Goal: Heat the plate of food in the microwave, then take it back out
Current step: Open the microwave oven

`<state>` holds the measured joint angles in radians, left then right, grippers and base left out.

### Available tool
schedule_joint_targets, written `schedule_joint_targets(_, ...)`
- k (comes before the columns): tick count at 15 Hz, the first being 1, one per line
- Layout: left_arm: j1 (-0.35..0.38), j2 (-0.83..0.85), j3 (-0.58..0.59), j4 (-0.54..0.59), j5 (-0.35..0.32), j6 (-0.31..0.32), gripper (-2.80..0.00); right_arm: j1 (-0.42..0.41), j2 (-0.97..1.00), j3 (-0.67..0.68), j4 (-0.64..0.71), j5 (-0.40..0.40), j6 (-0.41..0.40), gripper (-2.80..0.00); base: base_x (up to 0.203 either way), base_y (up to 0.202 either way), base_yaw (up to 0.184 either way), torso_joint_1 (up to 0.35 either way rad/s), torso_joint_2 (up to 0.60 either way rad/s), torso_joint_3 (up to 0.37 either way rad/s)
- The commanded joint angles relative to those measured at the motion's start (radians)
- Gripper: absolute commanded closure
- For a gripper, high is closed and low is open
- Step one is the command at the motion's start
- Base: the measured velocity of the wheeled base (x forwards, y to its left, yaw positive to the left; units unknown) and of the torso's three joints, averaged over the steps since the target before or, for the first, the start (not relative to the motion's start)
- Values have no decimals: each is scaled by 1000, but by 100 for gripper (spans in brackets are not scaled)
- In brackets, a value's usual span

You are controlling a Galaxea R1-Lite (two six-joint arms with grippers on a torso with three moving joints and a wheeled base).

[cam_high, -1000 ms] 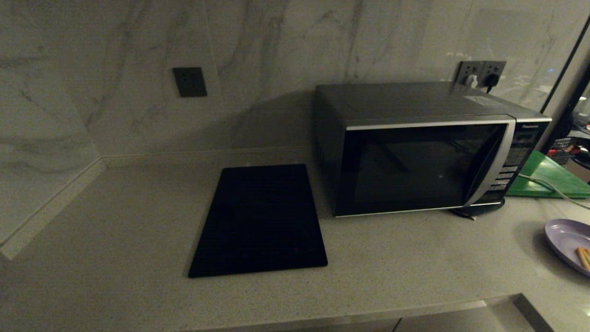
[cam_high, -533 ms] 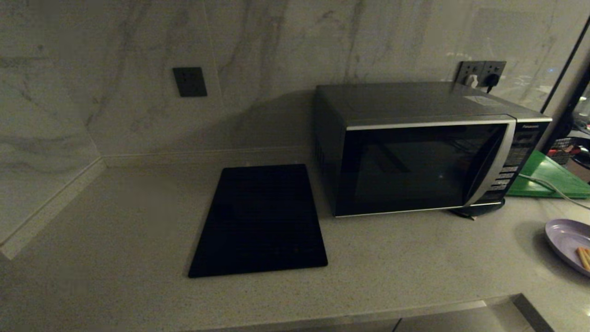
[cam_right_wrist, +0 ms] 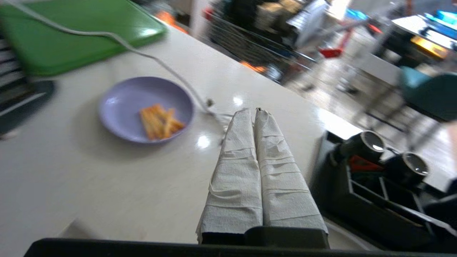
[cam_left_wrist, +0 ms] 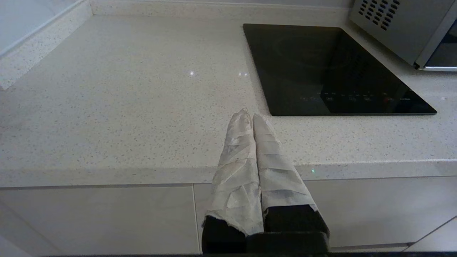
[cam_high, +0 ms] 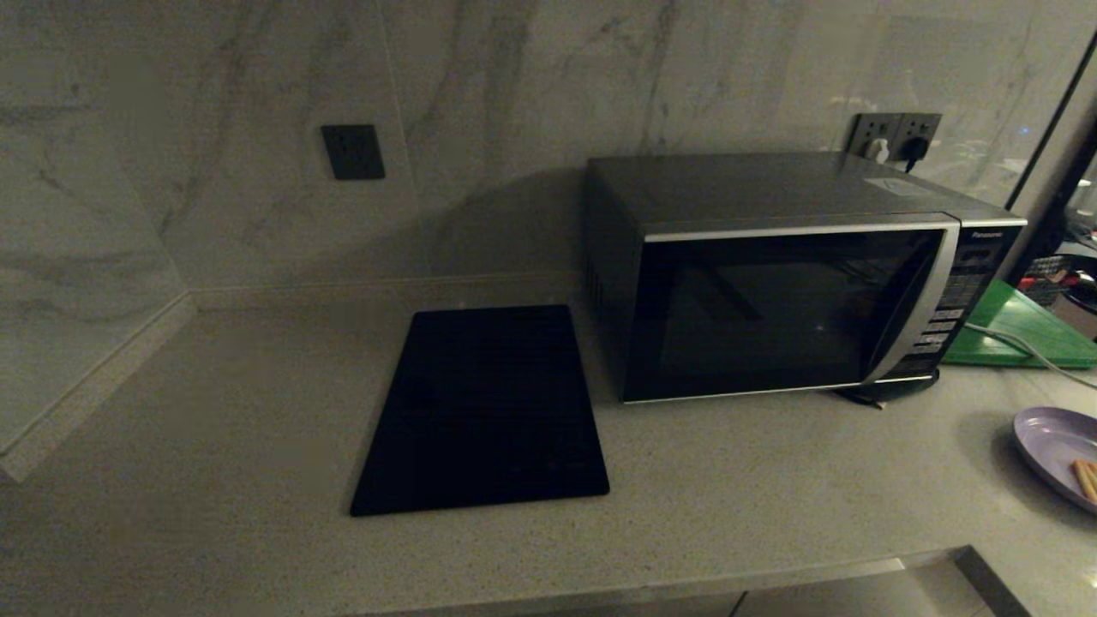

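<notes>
1. My right gripper (cam_right_wrist: 254, 111) has its wrapped jaws pressed together on nothing, above the counter (cam_high: 728, 506). The plate of food (cam_right_wrist: 146, 109) lies left of centre in the right wrist view, apart from it.
2. My left gripper (cam_left_wrist: 249, 115) is likewise closed and empty, parked low over the counter's front edge.
3. The microwave (cam_high: 797, 274), right of centre in the head view, has its door closed.
4. Risks, as I judge them: the white cable (cam_right_wrist: 142, 50) runs just beside the plate and could snag; the plate sits at the far right frame edge, so I could misjudge a grasp.
5. Count: one plate, one microwave, one black slab (cam_high: 484, 411), one green board (cam_high: 1020, 330), two grippers.
</notes>
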<state>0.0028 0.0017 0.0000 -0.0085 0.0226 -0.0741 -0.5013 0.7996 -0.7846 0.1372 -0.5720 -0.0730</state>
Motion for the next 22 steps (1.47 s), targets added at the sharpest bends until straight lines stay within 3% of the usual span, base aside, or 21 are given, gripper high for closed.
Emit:
schedule_joint_targets(1, 0, 0, 0, 0, 0, -1, 0, 5, 216, -11, -87, -42, -5, 0, 0, 0, 0, 0, 0, 0)
schedule_joint_targets(3, 0, 0, 0, -1, 0, -1, 0, 27, 344, -14, -192, -91, -8, -10, 0, 0, 0, 0, 0, 0)
schedule_joint_targets(4, 0, 0, 0, -1, 0, -1, 0, 35, 405, -8, -248, -119, -10, -280, 0, 0, 0, 0, 0, 0)
schedule_joint_targets(8, 0, 0, 0, -1, 0, -1, 0, 64, 619, 9, -449, -160, -15, -280, 0, 0, 0, 0, 0, 0)
schedule_joint_targets(11, 0, 0, 0, 1, 0, -1, 0, 155, 750, 7, -558, -256, 1, -280, 0, 0, 0, 0, 0, 0)
schedule_joint_targets(13, 0, 0, 0, 0, 0, -1, 0, 218, 866, 7, -769, -356, 12, -280, 0, 0, 0, 0, 0, 0)
schedule_joint_targets(16, 0, 0, 0, -1, 0, -1, 0, 347, 1028, 9, -1129, -567, 16, -280, 0, 0, 0, 0, 0, 0)
schedule_joint_targets(17, 0, 0, 0, -1, 0, -1, 0, 392, 1054, 13, -1189, -634, 14, -280, 0, 0, 0, 0, 0, 0)
schedule_joint_targets(19, 0, 0, 0, -1, 0, -1, 0, 477, 1060, 29, -1212, -711, 8, -280, 0, 0, 0, 0, 0, 0)
schedule_joint_targets(22, 0, 0, 0, -1, 0, -1, 0, 589, 1045, 41, -1241, -736, 8, -280, 0, 0, 0, 0, 0, 0)
